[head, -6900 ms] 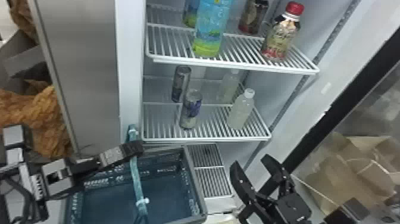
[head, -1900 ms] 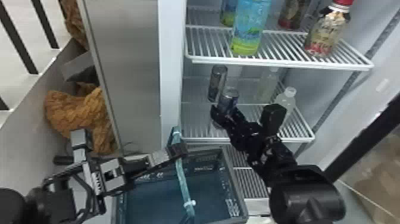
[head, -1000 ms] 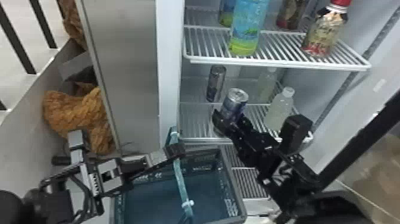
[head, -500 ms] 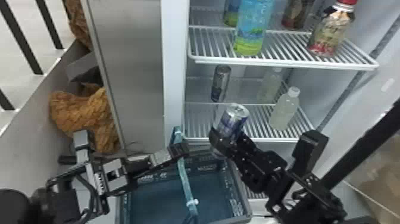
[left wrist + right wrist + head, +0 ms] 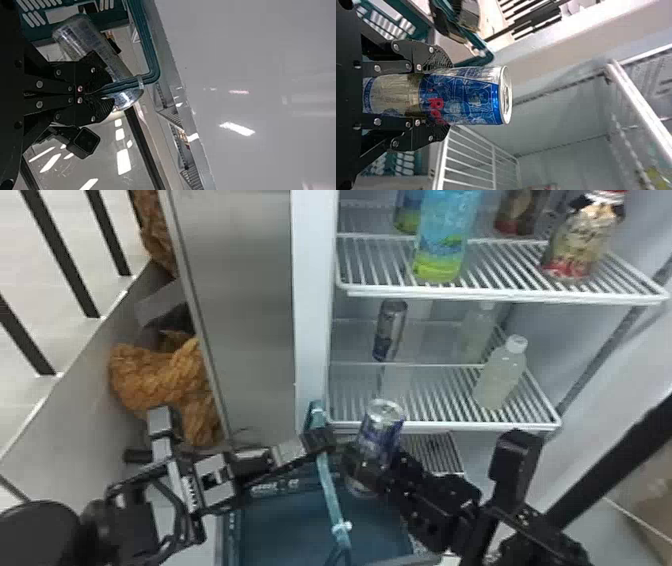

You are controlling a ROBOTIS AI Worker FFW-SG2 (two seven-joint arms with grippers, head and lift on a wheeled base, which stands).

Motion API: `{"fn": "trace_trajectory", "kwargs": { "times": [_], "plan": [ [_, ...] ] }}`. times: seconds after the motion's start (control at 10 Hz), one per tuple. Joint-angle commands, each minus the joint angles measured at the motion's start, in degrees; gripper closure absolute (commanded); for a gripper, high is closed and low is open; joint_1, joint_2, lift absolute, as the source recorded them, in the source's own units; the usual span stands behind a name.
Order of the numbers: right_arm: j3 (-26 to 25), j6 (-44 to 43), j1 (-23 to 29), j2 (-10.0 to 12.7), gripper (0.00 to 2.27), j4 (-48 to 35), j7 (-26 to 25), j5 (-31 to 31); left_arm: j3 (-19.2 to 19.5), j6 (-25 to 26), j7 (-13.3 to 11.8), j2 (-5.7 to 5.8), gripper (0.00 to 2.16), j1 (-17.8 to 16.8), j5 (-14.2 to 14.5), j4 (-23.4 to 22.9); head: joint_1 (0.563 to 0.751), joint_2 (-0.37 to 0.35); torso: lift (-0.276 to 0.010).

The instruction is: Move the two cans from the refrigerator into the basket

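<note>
the right gripper has its fingers clamped around a blue and silver cylindrical metal can, its silver top facing up and slightly tilted. in the head view this can overlaps the left end of the middle shelf's white front edge, with its lower end over the far part of the teal plastic basket. the left gripper has its fingers together on the basket's thin teal handle, which crosses the opening. open room shows inside the basket on both sides of that handle; the right arm covers part of the right rim.

the second can, slim, silver and dark blue, stands toward the back left of the middle white wire shelf, inside the white-walled refrigerator. a gap separates the held can from a clear bottle of cloudy liquid with a white cap, near the shelf's right edge.

the held can's middle is partly covered by the fingers, and the basket's near side is cut off below. another pale bottle farther back is faint. on the upper shelf, a blue and green bottle and a red-capped bottle are cut off at the top. where the second can's base meets the shelf is hard to tell.
</note>
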Motion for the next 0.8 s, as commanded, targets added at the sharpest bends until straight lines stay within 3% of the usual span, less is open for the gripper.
{"fn": "trace_trajectory", "kwargs": {
  "times": [0.0, 0.1, 0.2, 0.4, 0.5, 0.7],
  "plan": [
    [0.4, 2.9, -0.4, -0.4, 1.21, 0.0, 1.3, 0.4, 0.0, 0.0, 0.0, -0.03, 1.21, 0.0, 0.0, 0.0, 0.695, -0.056, -0.219],
    [0.6, 5.4, -0.8, -0.6, 1.18, -0.3, 2.7, 1.5, 0.0, 0.0, 0.0, -0.03, 1.21, 0.0, 0.0, 0.0, 0.695, -0.052, -0.219],
    [0.8, 6.6, -1.4, -0.6, 0.96, 0.7, 3.7, 0.8, 0.1, 0.1, 0.0, -0.03, 1.21, 0.0, 0.0, 0.0, 0.695, -0.043, -0.219],
    [0.9, 6.6, -1.8, -0.6, 0.15, 2.1, 4.3, -0.5, 0.0, 0.0, 0.0, -0.11, 1.21, 0.0, 0.0, 0.0, 0.695, -0.029, -0.219],
    [0.6, 5.8, -1.7, -0.6, 0.06, 2.0, 4.3, -0.4, -0.1, 0.1, 0.0, -0.03, 1.21, 0.0, 0.0, 0.0, 0.695, -0.027, -0.219],
    [-1.2, 2.6, -1.1, -0.2, 0.14, 1.7, 4.2, 0.2, -0.2, 0.1, 0.0, -0.03, 1.21, 0.0, 0.0, 0.0, 0.695, -0.035, -0.219]
  ]
}}
